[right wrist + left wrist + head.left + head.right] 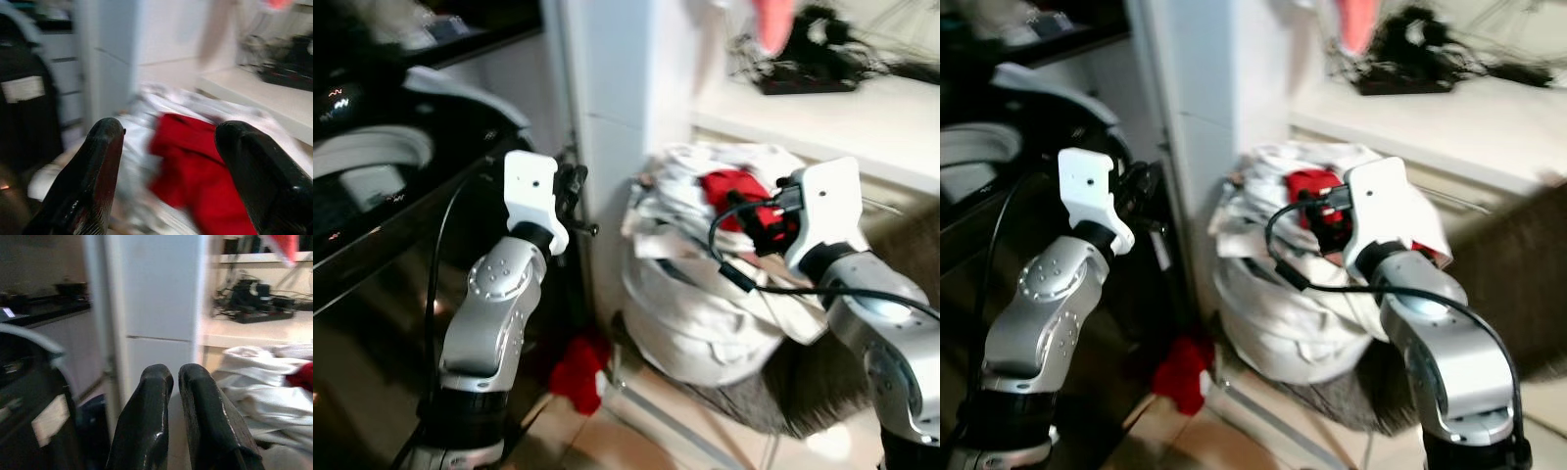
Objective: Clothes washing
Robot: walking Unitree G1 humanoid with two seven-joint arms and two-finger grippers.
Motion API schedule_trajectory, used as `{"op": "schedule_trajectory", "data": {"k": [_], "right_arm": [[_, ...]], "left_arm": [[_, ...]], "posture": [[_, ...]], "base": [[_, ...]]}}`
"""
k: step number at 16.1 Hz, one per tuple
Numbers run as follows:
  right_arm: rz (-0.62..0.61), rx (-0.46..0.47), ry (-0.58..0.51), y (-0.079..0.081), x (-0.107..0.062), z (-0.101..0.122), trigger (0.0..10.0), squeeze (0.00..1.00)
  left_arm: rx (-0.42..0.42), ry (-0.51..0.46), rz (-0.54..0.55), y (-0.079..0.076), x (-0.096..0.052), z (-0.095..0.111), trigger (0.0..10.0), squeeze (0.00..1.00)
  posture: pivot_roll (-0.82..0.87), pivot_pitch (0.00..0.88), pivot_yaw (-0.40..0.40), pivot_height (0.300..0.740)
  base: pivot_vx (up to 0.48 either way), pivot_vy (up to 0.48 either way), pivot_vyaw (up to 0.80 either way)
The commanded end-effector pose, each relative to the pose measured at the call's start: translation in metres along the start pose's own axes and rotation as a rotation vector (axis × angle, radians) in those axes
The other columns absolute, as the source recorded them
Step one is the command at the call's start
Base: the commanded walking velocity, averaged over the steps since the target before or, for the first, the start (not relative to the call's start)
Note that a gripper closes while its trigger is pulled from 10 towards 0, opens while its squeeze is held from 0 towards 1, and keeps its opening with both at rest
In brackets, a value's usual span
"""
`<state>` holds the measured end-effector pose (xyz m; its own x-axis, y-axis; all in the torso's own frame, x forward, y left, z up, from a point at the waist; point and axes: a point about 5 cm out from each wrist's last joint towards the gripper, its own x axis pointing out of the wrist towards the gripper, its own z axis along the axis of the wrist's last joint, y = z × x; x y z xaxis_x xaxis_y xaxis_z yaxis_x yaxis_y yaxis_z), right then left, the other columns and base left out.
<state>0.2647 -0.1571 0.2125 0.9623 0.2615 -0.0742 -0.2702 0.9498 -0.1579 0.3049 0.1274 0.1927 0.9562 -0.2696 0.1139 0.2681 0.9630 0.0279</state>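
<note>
Right wrist view: right gripper [168, 178] spread before red garment [193, 169]; left wrist view: left gripper [175, 382] pressed together.

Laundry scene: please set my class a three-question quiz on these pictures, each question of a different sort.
1. True or false: the right gripper is open in front of the red garment.
2. The red garment lies on: A) heaped white laundry B) the dark washing machine C) the windowsill.
3. Fill in: the left gripper has its fingers ____.

Key: 1 true; 2 A; 3 shut.
</note>
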Motion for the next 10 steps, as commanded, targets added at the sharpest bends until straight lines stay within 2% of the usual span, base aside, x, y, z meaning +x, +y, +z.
{"op": "schedule_trajectory", "data": {"k": [1,3,6,7,8,10], "right_arm": [[0.021,-0.012,-0.032,0.004,0.000,0.006,10.0,0.00],[0.043,-0.018,-0.040,0.006,0.001,0.008,10.0,0.00],[0.004,0.053,-0.053,0.003,0.001,0.008,10.0,0.00],[-0.045,0.064,-0.045,-0.002,0.001,0.007,10.0,0.00],[-0.094,0.090,-0.030,-0.006,0.001,0.005,10.0,0.00],[-0.181,0.087,-0.002,-0.016,0.000,0.003,10.0,0.00]], "left_arm": [[0.011,-0.013,0.016,0.005,0.000,0.005,10.0,0.00],[0.008,-0.013,0.023,0.007,-0.001,0.005,10.0,0.00],[0.010,0.000,0.029,0.008,0.000,0.003,10.0,0.00],[-0.010,0.045,0.004,0.005,0.000,-0.003,10.0,0.00],[0.018,0.055,-0.019,0.003,0.000,-0.005,10.0,0.00],[0.022,0.047,-0.035,0.001,0.001,-0.007,10.0,0.00]], "posture": [[-0.04,0.000,0.018,0.740],[-0.04,0.000,0.014,0.740],[-0.04,0.000,0.015,0.740],[-0.04,0.000,0.016,0.740],[-0.04,0.000,0.020,0.740],[-0.05,0.000,0.030,0.740]], "base": [[0.364,0.000,0.80],[0.384,0.000,0.80],[0.369,0.000,0.00],[0.000,0.000,0.00],[0.000,0.000,0.00],[0.000,0.000,0.00]]}}
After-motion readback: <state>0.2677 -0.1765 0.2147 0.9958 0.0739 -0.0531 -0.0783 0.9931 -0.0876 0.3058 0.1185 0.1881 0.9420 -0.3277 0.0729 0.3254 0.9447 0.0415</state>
